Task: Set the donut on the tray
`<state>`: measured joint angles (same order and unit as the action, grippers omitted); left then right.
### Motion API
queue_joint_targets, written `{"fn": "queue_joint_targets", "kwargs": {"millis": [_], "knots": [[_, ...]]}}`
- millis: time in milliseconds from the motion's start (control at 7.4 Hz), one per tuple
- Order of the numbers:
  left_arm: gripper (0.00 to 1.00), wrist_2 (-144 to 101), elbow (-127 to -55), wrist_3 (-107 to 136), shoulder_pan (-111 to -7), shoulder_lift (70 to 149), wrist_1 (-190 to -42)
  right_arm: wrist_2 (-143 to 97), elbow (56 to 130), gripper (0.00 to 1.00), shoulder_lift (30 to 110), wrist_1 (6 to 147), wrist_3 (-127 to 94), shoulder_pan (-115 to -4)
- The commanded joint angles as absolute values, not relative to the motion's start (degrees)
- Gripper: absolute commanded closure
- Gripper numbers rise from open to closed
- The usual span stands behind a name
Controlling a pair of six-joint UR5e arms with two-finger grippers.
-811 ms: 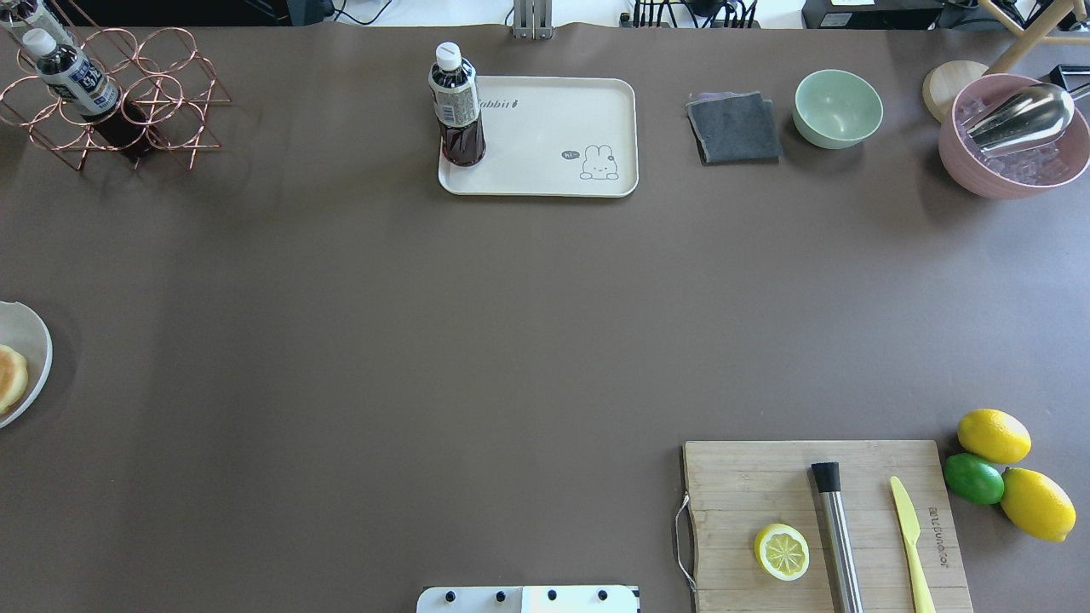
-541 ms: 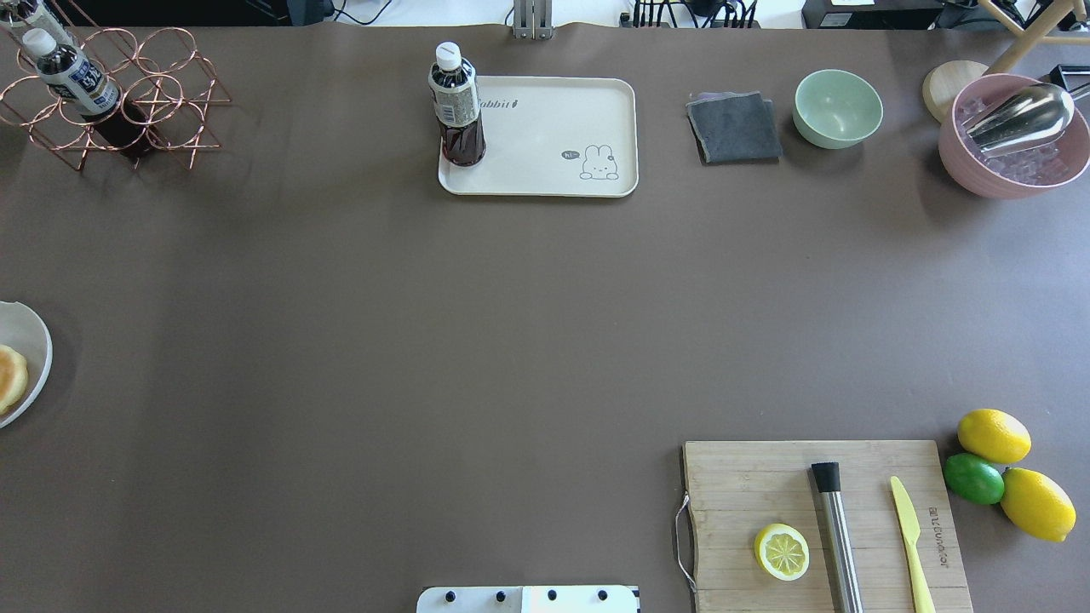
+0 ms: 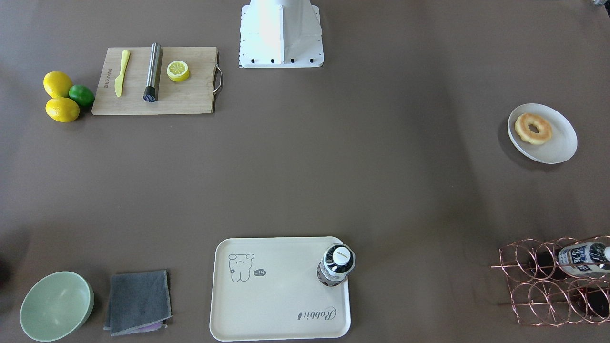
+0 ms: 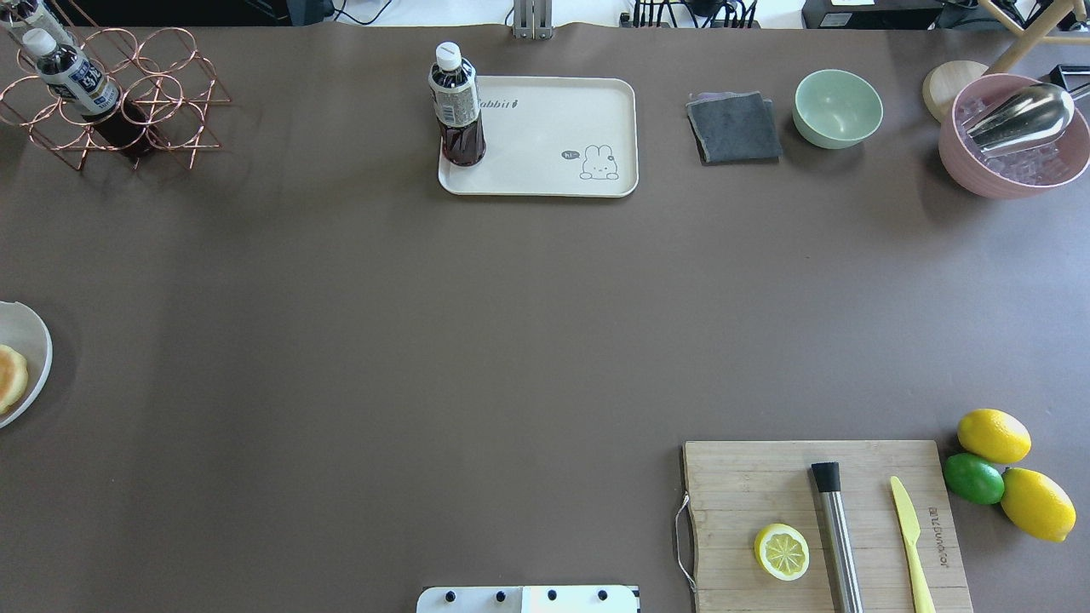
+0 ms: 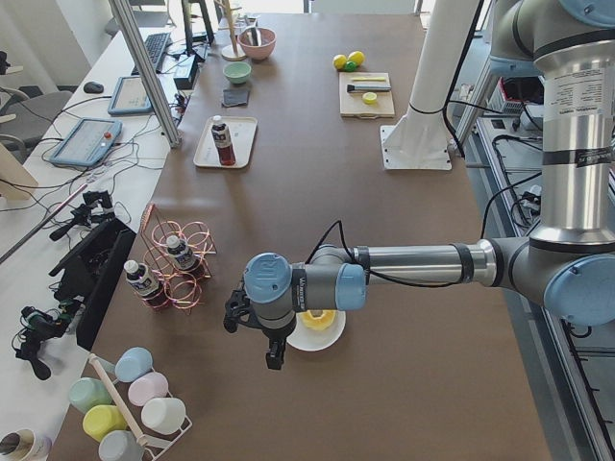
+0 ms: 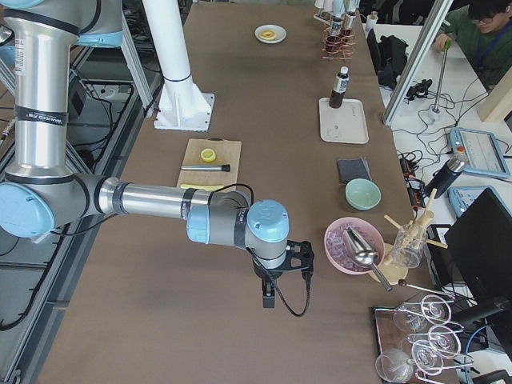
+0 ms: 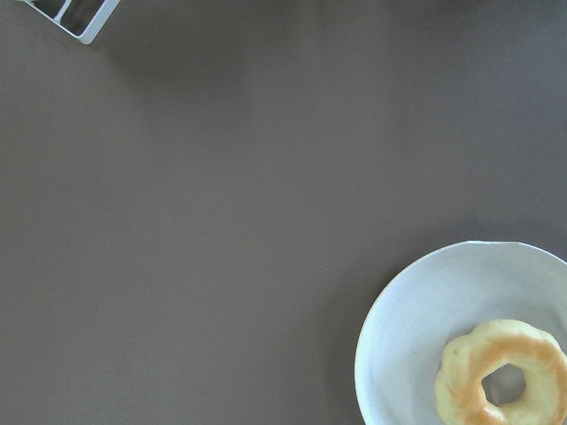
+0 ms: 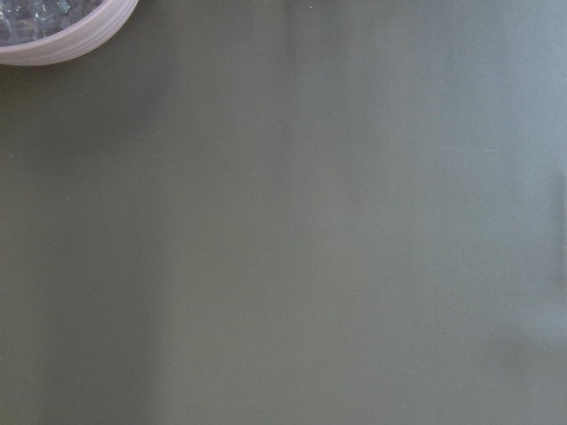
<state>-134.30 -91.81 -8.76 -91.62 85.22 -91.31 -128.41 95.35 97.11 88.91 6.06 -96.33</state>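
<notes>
Your donut (image 3: 533,128) lies flat on a round white plate (image 3: 560,147) at the left end of the table. It sits on the part of the plate that is closer to the middle of the table. The tray (image 3: 281,295) is well apart from it, at the far edge of the table, about halfway along.

The donut looks light and maybe a bit soft, so I think a gentle squeeze is enough. It looks dry, not sticky or slippery. A good place to hold it seems to be one side of the ring, with one finger in the hole and one on the outside. The plate is smooth and may slide if you push on it, so come straight down.

The left gripper (image 5: 275,353) hangs well above the table beside the plate. Its own camera shows the donut off in a corner, so it is not right over it. I cannot tell if its fingers are spread or together. The right gripper (image 6: 268,298) hangs near the pink bowl (image 4: 1013,140) at the right end, and I cannot tell its fingers either.

Now count. There is one donut, one plate and one tray. One bottle (image 3: 336,267) stands on a corner of the tray, so aim for the bare part. Two more bottles lie in the wire rack (image 5: 183,264). There are two lemons (image 4: 993,435), one lime (image 4: 973,478) and one lemon half (image 4: 782,552).
</notes>
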Motion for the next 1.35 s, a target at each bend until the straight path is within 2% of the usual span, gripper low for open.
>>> {"fn": "queue_joint_targets", "kwargs": {"millis": [0,541,1216], "knots": [[0.01,-134.38,-91.93,-8.79,-91.49,85.08,-91.23,-128.41,95.27,0.00,97.38,88.86,6.06,-96.33],[0.01,-134.74,-91.50,-8.26,-91.41,87.70,-94.37,-128.50,95.88,0.00,98.17,88.86,6.06,-96.42],[0.01,-141.68,-92.20,-6.61,-91.67,85.69,-103.43,-133.85,95.89,0.00,98.26,88.95,5.89,-96.42]]}}
